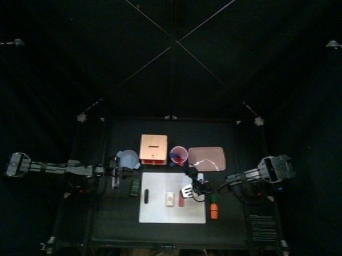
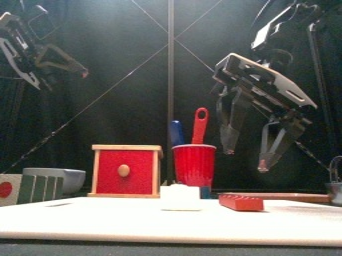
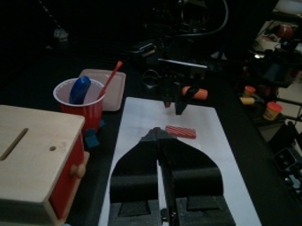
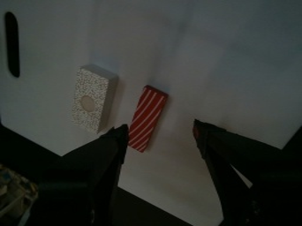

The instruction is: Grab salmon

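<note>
just a red, white-striped salmon [image 4: 147, 117] slab

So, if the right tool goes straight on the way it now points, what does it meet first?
Most likely the salmon lying on the white board: it sits just ahead of the open right tool, slightly off centre, so the board could come first.

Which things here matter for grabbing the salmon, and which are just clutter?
Job: salmon; white board under it; right tool, open above it.

Lying about: white block; red cup; wooden box; pink dish; orange stick; left tool, off to the side.
</note>
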{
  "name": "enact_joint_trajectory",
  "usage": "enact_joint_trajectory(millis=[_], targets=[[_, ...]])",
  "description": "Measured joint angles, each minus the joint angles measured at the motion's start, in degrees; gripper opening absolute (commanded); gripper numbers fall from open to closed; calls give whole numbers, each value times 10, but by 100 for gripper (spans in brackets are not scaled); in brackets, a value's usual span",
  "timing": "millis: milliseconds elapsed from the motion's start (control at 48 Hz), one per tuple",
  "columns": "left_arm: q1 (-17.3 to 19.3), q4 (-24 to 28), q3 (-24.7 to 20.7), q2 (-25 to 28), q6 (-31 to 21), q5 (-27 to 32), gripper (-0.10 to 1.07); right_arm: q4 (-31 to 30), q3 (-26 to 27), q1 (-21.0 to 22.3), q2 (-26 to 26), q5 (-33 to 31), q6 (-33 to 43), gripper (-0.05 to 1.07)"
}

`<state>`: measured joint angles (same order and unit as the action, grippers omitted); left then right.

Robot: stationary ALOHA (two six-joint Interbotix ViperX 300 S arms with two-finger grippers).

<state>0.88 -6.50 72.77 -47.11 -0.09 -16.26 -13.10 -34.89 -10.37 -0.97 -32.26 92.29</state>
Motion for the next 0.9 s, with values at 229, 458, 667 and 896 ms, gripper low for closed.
enact_joint_trajectory(millis=[229,458,667,896], targets=[[14,-1,11,-1,0,3,27,-67,51,-23,46,-42,107,91],[20,-1,14,0,0,8,27,-57,90,-27,91,-82,121,90],[21,0,13,-1,0,15,27,-33,115,-32,123,-92,123,90],[21,0,13,-1,1,17,27,-24,135,-33,153,-102,123,80]])
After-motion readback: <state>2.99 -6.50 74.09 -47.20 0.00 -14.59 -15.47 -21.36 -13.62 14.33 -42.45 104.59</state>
